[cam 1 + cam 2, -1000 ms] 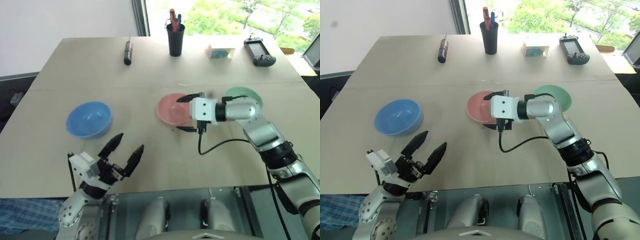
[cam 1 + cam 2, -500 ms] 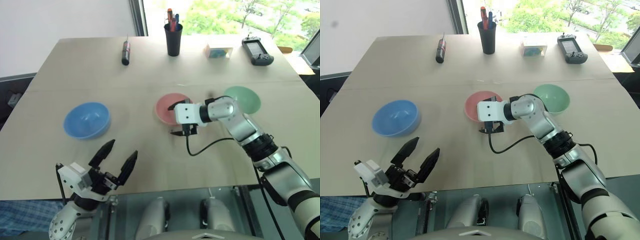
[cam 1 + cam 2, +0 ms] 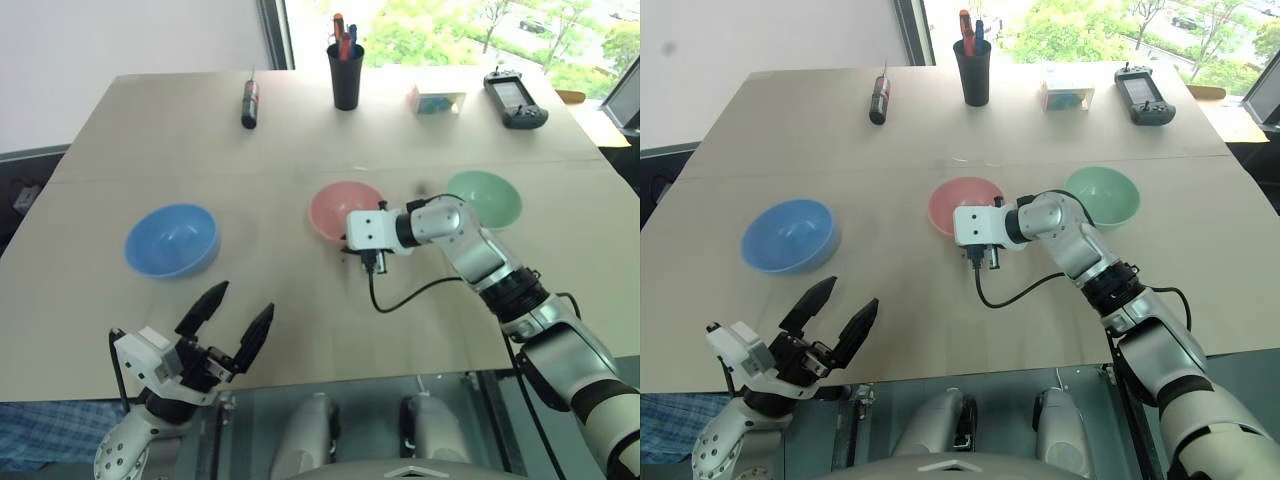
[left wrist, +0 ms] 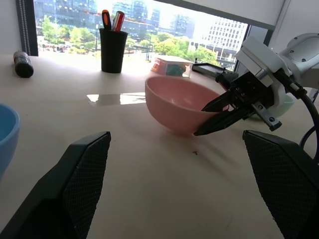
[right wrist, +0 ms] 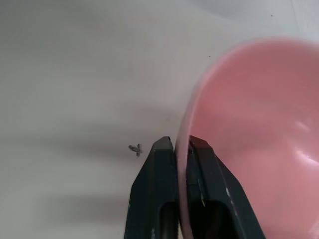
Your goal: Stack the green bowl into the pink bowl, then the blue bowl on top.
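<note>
The pink bowl sits upright at the table's middle. My right gripper is shut on its near rim, one finger inside the wall and one outside. To the right of the right arm stands the green bowl, untouched. The blue bowl rests apart on the left side of the table. Near the table's front edge my left gripper hangs open with nothing between its fingers, well short of the blue bowl.
Along the far edge stand a black pen cup, a dark screwdriver-like tool, a small box and a black handheld controller. A black cable loops from the right wrist over the table.
My right gripper moved left and down along the pink bowl, and its fingers closed on the near rim. The left gripper stayed open in place.
</note>
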